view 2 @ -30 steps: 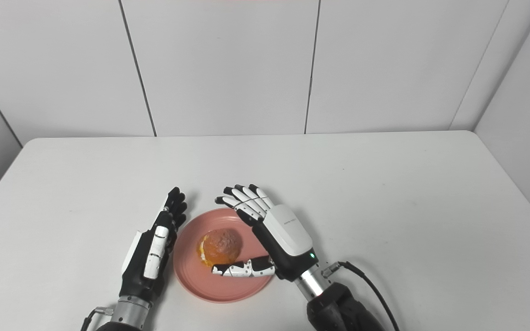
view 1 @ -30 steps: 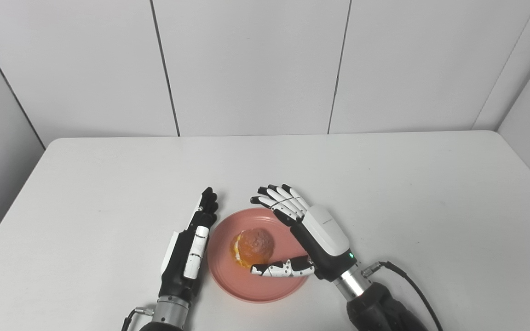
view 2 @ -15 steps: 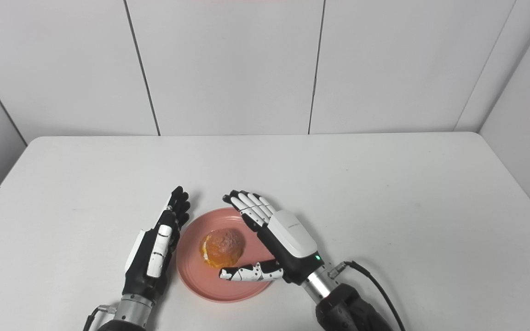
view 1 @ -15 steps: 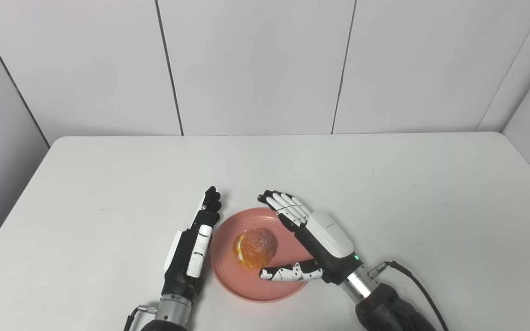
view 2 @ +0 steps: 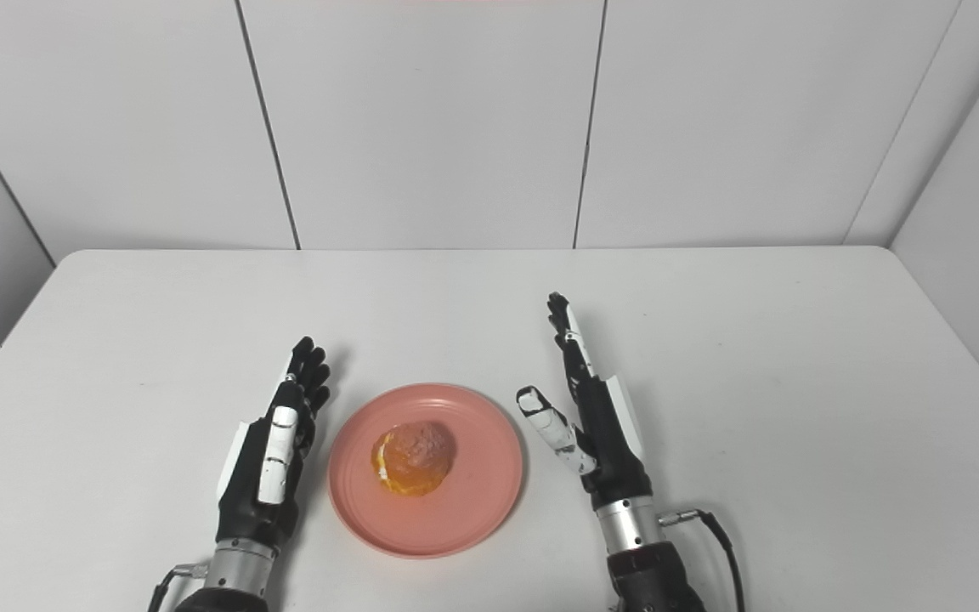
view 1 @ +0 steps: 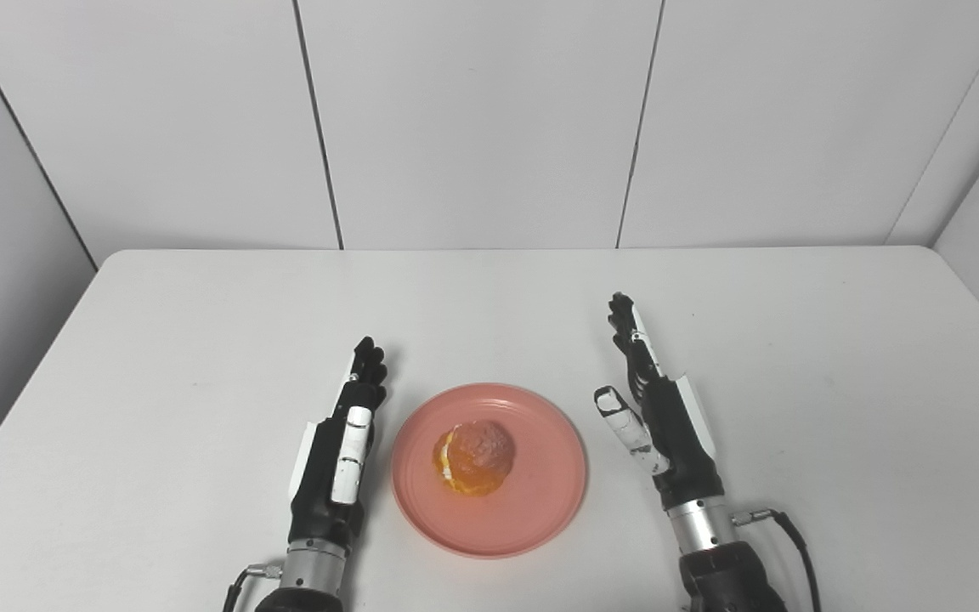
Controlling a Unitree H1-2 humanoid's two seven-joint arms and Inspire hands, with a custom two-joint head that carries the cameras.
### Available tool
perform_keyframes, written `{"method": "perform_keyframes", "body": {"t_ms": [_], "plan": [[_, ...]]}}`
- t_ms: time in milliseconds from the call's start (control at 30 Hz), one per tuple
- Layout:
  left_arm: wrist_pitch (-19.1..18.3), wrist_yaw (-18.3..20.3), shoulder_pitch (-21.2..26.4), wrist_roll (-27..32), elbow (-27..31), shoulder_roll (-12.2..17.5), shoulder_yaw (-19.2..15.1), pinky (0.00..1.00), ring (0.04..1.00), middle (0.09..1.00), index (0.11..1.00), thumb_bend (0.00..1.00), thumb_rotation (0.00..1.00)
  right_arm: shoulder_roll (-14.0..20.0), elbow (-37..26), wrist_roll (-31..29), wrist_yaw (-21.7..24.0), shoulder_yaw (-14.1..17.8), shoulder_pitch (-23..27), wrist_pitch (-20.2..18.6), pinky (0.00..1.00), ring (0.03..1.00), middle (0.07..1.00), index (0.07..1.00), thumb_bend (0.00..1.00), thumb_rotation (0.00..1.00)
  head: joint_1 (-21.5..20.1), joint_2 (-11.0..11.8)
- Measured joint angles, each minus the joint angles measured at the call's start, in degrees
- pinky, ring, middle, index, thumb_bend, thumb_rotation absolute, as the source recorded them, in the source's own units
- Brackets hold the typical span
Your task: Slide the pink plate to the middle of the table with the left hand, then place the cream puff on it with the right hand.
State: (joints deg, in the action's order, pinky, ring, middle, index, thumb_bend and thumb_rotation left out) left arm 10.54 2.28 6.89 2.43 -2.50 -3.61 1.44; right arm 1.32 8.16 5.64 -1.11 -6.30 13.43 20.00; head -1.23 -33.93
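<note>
- Plate (view 1: pixel 540 501), pink and round, is seen lying flat on the white worktop (view 1: pixel 158 340), near its front edge and about midway between its left and right sides.
- Cream puff (view 1: pixel 474 457), golden brown with pale filling showing at its left side, is seated on the plate, a little left of the plate's middle.
- Left hand (view 1: pixel 336 459) is held edge-up just beside the plate's left rim, fingers straight and pointing away from the robot, nothing gripped.
- Right hand (view 1: pixel 659 416) is raised edge-up to the right of the plate, clear of its rim, fingers extended and thumb spread toward the plate, nothing held.
- Grey wall panels (view 1: pixel 472 119) are seen behind the worktop.
</note>
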Motion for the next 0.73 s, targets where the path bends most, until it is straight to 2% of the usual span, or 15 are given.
{"method": "perform_keyframes", "body": {"t_ms": [200,400,533,633,733], "plan": [[0.31,-0.03,0.50,0.26,-0.37,0.50,0.16,1.00,1.000,1.000,0.992,0.63,1.00,-0.43,-1.38,-1.76,1.20,0.04,-1.12,-1.50,0.98,1.000,1.000,1.000,0.65,0.90,0.35,-0.61],[-0.65,0.08,0.54,0.42,-0.02,1.04,0.40,1.00,1.000,1.000,1.000,0.61,1.00,-1.71,-2.67,-2.86,1.38,0.28,-2.14,-4.31,1.00,1.000,1.000,1.000,0.65,0.91,0.35,-1.40],[-0.32,-0.01,0.91,0.95,-0.45,0.94,0.13,1.00,1.000,1.000,1.000,0.62,1.00,-2.25,-4.39,-2.81,1.38,0.28,-3.42,-8.22,1.00,1.000,1.000,1.000,0.64,0.91,0.35,-1.67],[-0.32,-0.13,1.05,0.94,-0.59,0.89,0.00,1.00,1.000,0.999,0.997,0.63,1.00,-3.18,-4.84,-3.72,1.26,1.07,-3.83,-9.84,1.00,1.000,1.000,1.000,0.61,0.88,0.35,-1.93],[-0.71,-0.09,1.08,0.92,-0.43,1.07,0.19,1.00,1.000,1.000,0.997,0.60,1.00,-4.13,-4.95,-4.32,0.71,2.01,-3.89,-11.46,1.00,1.000,1.000,1.000,0.63,0.87,0.53,-2.63]]}}
